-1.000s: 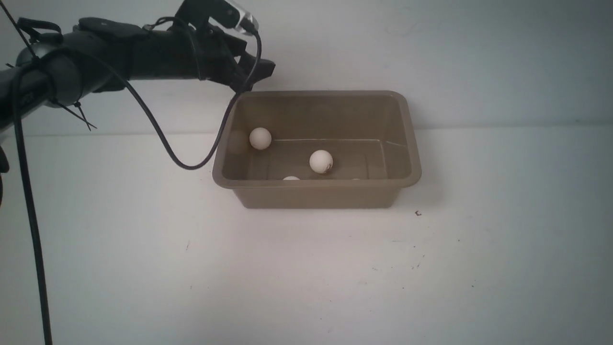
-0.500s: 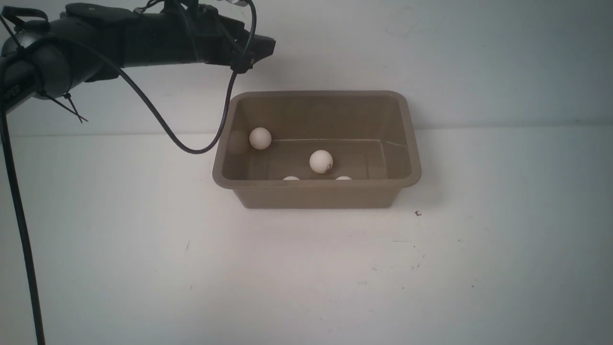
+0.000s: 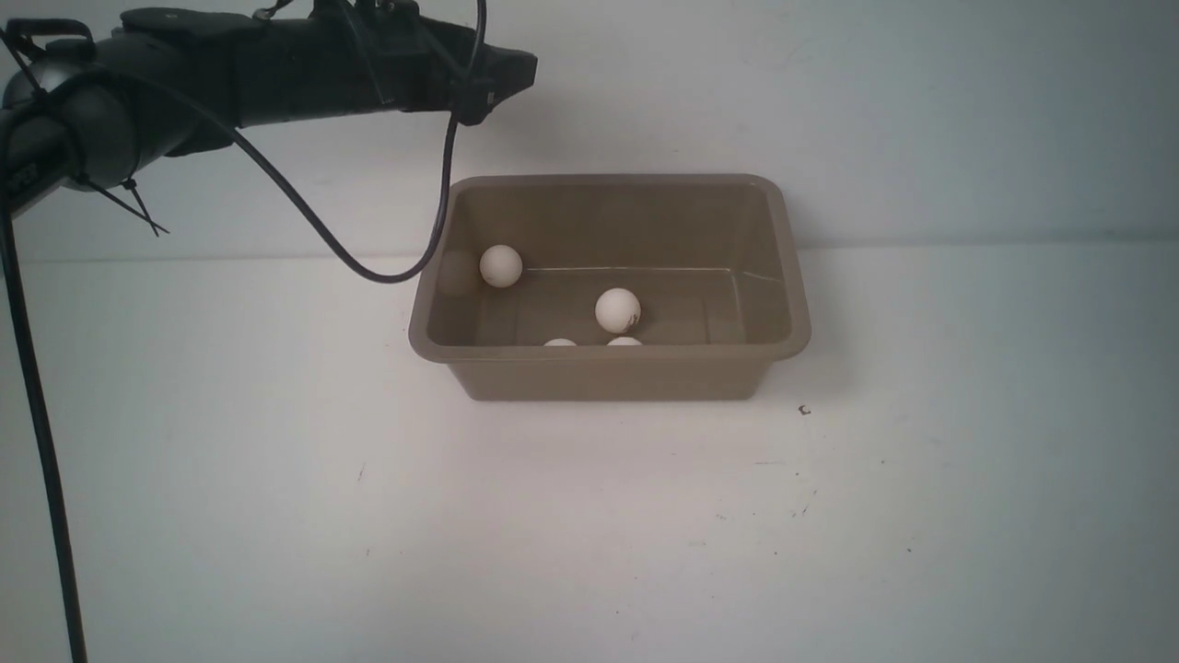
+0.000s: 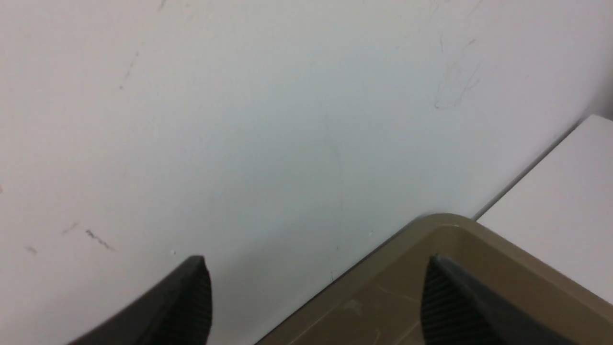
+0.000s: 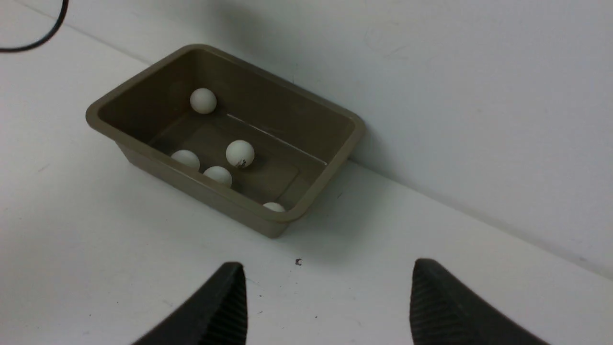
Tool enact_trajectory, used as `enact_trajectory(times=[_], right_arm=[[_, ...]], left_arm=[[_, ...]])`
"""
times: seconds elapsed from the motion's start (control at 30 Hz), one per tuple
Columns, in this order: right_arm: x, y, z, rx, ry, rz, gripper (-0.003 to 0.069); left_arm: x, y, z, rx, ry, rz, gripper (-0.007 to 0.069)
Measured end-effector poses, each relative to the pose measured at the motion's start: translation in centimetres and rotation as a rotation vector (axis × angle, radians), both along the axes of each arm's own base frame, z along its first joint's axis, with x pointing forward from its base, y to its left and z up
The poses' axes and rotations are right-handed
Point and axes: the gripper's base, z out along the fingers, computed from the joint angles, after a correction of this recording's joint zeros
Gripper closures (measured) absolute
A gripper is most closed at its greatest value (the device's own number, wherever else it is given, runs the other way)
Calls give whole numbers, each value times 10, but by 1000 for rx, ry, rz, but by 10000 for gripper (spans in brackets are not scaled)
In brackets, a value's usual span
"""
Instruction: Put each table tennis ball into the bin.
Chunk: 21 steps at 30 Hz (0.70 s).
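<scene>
Front view shows the left gripper [image 3: 512, 74], wide open and empty, has lifted higher over the far left corner of the bin [image 3: 608, 354], one ball [image 3: 624, 342] has rolled left along the near wall beside the other balls [image 3: 617, 310], so the job looks done, and the right gripper [image 5: 329, 268] is open and empty too.

Light is soft and even, brightest on the middle of the white table [image 3: 589, 516] and greying toward its corners. The bin [image 3: 608, 378] throws only a faint, blurred shadow toward the table's right edge. In the wrist views the left tool [image 4: 316, 270] and right tool [image 5: 328, 268] show as dark, underexposed, slightly soft shapes.
</scene>
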Motion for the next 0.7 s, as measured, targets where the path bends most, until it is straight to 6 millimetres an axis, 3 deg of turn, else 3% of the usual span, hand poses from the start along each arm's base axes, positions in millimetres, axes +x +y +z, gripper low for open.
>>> enact_trajectory(times=[0.07,0.17,0.23,0.4,0.7], right_arm=[[-6,1,-26,32,-7,-9,236],[-10,1,-46,71,-29,-25,236],[-16,-1,-78,97,-44,-54,236],[-21,-5,-115,146,-99,-127,236],[-19,-12,-139,211,-149,-216,236]], left_arm=[[0,0,1,-16,1,2,94],[0,0,1,-25,2,2,94],[0,0,2,-41,3,5,94],[-1,-2,4,-71,7,-16,94],[-2,-3,5,-76,7,-21,94]])
